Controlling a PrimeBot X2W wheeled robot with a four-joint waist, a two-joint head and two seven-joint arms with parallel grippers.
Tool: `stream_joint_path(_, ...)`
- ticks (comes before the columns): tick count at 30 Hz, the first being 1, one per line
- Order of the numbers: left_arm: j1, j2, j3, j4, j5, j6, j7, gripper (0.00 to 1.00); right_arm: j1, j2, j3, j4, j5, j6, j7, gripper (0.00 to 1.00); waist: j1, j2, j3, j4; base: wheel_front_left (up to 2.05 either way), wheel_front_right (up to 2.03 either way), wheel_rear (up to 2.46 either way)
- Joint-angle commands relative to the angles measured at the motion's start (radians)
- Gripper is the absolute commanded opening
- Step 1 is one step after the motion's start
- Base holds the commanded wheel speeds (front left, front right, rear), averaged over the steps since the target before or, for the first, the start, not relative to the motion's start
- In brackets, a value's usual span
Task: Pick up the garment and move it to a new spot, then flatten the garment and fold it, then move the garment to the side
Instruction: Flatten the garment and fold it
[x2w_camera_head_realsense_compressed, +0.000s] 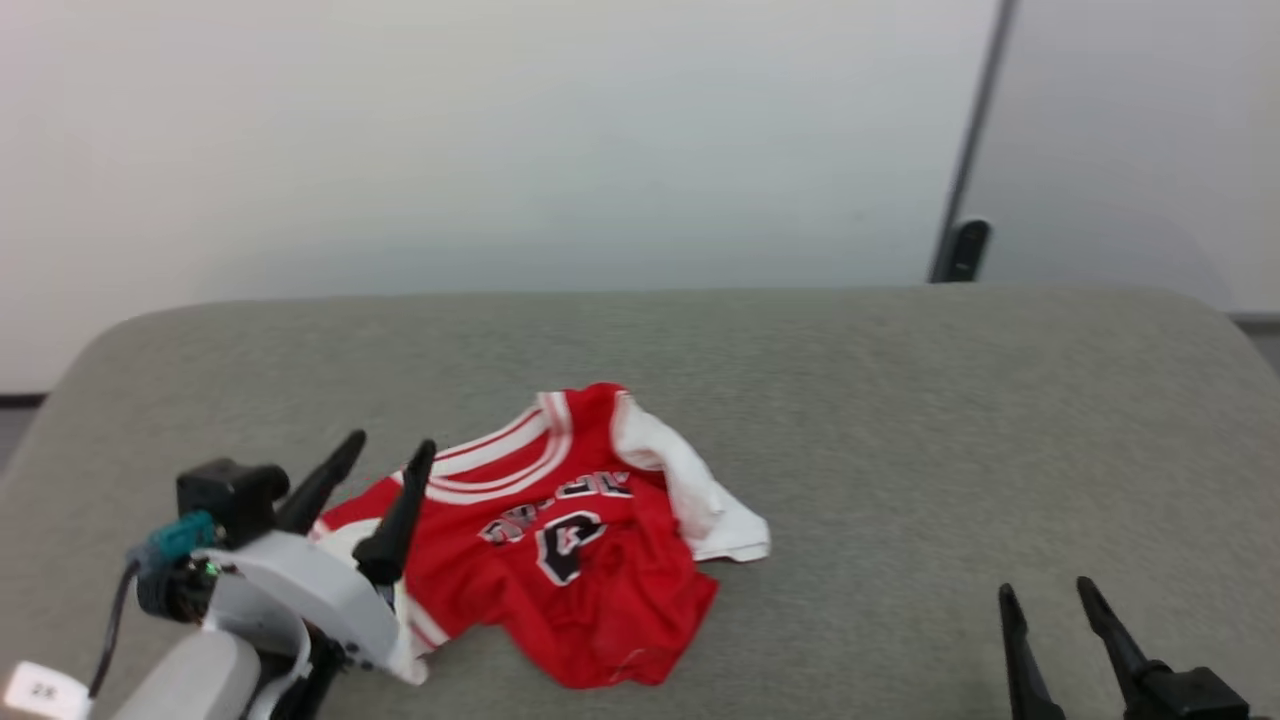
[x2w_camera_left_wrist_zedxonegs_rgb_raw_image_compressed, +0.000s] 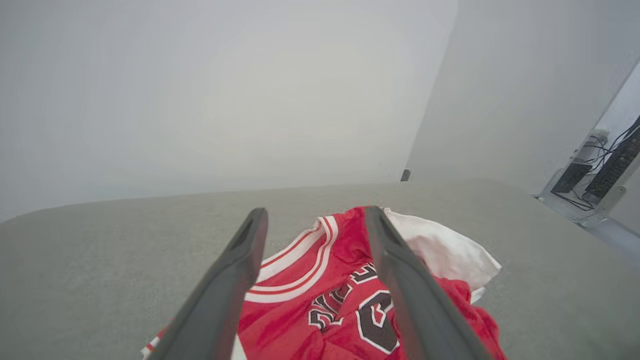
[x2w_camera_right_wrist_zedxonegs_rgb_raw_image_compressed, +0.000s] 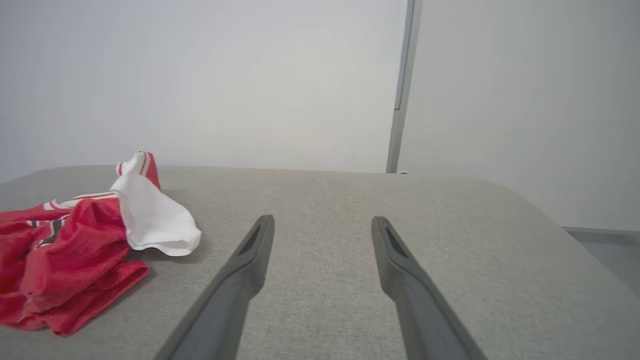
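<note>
The garment (x2w_camera_head_realsense_compressed: 570, 540) is a red jersey with white sleeves and black lettering, lying rumpled on the grey table (x2w_camera_head_realsense_compressed: 900, 420), left of centre. My left gripper (x2w_camera_head_realsense_compressed: 385, 450) hovers over its left shoulder, open, nothing between the fingers. In the left wrist view the garment (x2w_camera_left_wrist_zedxonegs_rgb_raw_image_compressed: 320, 295) lies between and beneath the spread fingers (x2w_camera_left_wrist_zedxonegs_rgb_raw_image_compressed: 235, 280), its striped neck trim in the gap. My right gripper (x2w_camera_head_realsense_compressed: 1045, 595) stands open at the lower right, well apart from the cloth. In the right wrist view the garment (x2w_camera_right_wrist_zedxonegs_rgb_raw_image_compressed: 75, 255) lies at the far left of that gripper (x2w_camera_right_wrist_zedxonegs_rgb_raw_image_compressed: 322, 222).
The grey padded table has rounded far corners and ends before a pale wall. A dark post (x2w_camera_head_realsense_compressed: 965, 180) rises behind the far right edge. In the left wrist view, equipment with cables (x2w_camera_left_wrist_zedxonegs_rgb_raw_image_compressed: 600, 170) stands off to the right beyond the table.
</note>
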Motion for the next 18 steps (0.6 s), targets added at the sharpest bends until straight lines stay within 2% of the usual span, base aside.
stream_joint_path(1, -0.024, -0.006, 0.004, 0.026, 0.005, -0.001, -0.008, 1.0, -0.016, 0.001, 0.015, 0.002, -0.009, 0.0, -0.001, 1.0, 0.0, 0.0, -0.017, 0.088, 0.0, 0.0, 0.0)
stream_joint_path(12, -0.056, -0.029, 0.016, 0.143, 0.004, 0.029, -0.035, 1.0, -0.039, 0.002, 0.091, 0.046, -0.016, 0.0, -0.001, 1.0, 0.0, 0.0, -0.049, 0.3, 0.0, 0.0, 0.0)
stream_joint_path(18, -0.032, -0.048, 0.013, 0.163, 0.018, 0.044, -0.081, 1.0, -0.05, 0.002, 0.117, 0.063, -0.022, 0.0, -0.001, 1.0, 0.0, 0.0, -0.066, 0.374, 0.0, 0.0, 0.0)
